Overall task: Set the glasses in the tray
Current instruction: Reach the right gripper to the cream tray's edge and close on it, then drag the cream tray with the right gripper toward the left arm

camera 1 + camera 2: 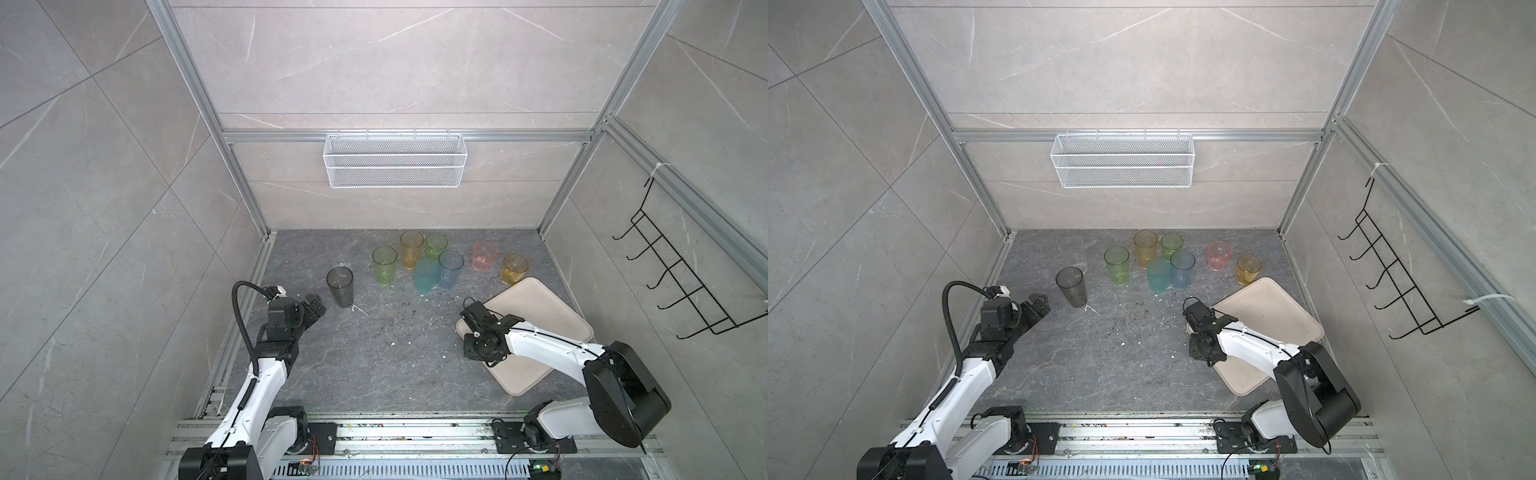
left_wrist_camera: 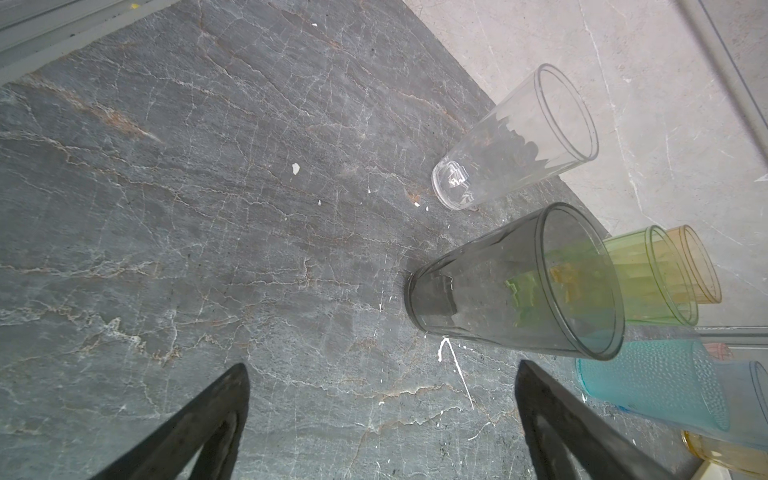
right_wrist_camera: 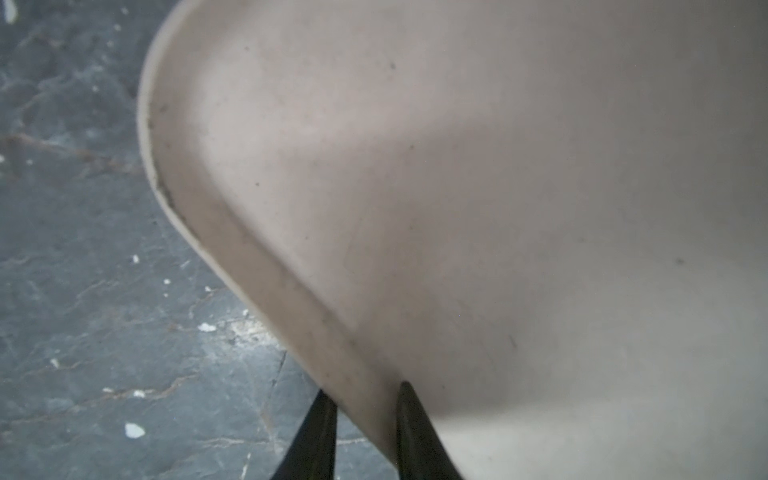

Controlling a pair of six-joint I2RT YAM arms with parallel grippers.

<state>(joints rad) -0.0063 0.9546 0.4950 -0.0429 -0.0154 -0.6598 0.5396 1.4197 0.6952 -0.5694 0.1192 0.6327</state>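
Standing by, I saw the left end effector [image 1: 318, 305] with its fingers spread wide, holding nothing, far to the left of the tray [image 1: 536, 299]. The smoky grey glass [image 1: 340, 286] stood upright just ahead of it, long axis vertical, and looked to be that arm's to take. The remaining glasses [image 1: 426, 276] clustered on the desk [image 1: 386, 332] beyond the tray's far-left side, none inside it. At the tray's near-left rim the right end effector [image 3: 365, 390] sat astride the edge, fingers drawn close. Whether they truly pinched it I could not tell.
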